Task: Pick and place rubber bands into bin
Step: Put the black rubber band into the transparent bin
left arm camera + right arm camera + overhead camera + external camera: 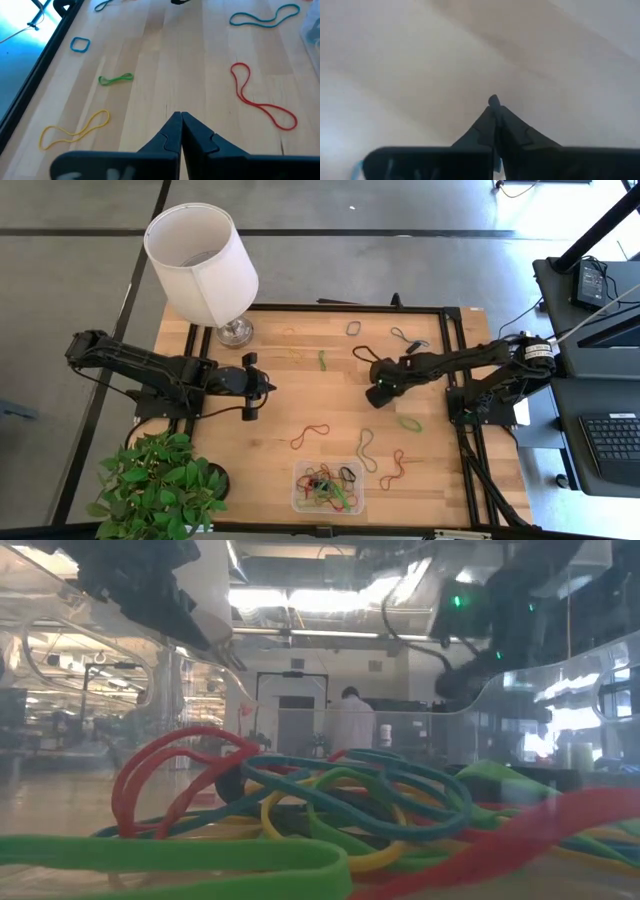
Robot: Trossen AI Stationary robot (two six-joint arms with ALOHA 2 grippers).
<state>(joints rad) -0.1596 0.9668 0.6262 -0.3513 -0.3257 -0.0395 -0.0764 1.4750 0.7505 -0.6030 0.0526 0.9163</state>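
Rubber bands lie scattered on the wooden table: a red one (310, 436), a grey one (367, 448), green ones (322, 360) (410, 422) and others. The clear bin (298, 502) stands at the near edge with several bands in it (300, 800). My right gripper (372, 395) (494, 102) is shut and points down at the table's middle, beside a black loop (365, 358). My left gripper (270, 388) (181, 116) hangs shut above the table's left part, short of a green band (116, 78) and a red band (262, 97). My right gripper's shut fingers point down at the bare wood, close to it. A small dark bit (493, 99) shows at their free ends. Whether that is a band, and whether the tips touch the table, I cannot tell.
A white-shaded lamp (205, 260) stands at the far left corner and a potted plant (160, 485) at the near left. A black frame (450, 380) runs along the table's right side. In the low view a person stands far off in the room.
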